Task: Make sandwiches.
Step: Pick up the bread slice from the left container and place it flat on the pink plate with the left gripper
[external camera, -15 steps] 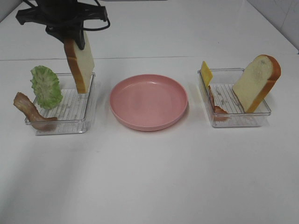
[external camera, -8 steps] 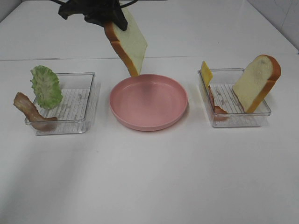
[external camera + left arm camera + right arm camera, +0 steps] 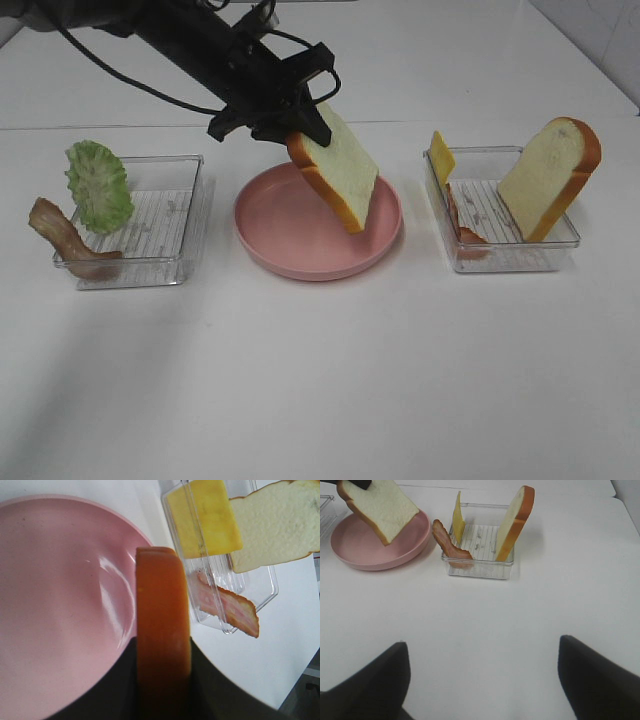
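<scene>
On the left side of the white desk (image 3: 320, 400) sits the left tray (image 3: 190, 215), clear plastic with a ribbed floor. A ruffled green lettuce (image 3: 98, 187) leaf stands at its left wall, and a wavy reddish-brown bacon strip (image 3: 65, 235) hangs over its near left corner. Right of that, the black left end effector (image 3: 298, 128) is clamped on one end of a thick bread slice (image 3: 335, 172). The slice hangs tilted over the round, glossy pink plate (image 3: 300, 255) at the middle; whether its low corner touches the plate I cannot tell. The high view shows the slice's soft white face and orange-brown rim. The left wrist view shows it edge-on, a smooth orange crust band between two dark fingers (image 3: 115, 695). Farther right is the right tray (image 3: 560, 255), of the same clear plastic. It holds a flat yellow cheese (image 3: 441, 157) square upright at its left wall, a second bacon strip (image 3: 465, 232) leaning over the near left corner, and a second bread slice (image 3: 550, 175) propped against the right wall. Only the right wrist view shows the right end effector (image 3: 480, 650): its two dark fingers stand wide apart with nothing between them, over bare desk on the near side of the right tray
</scene>
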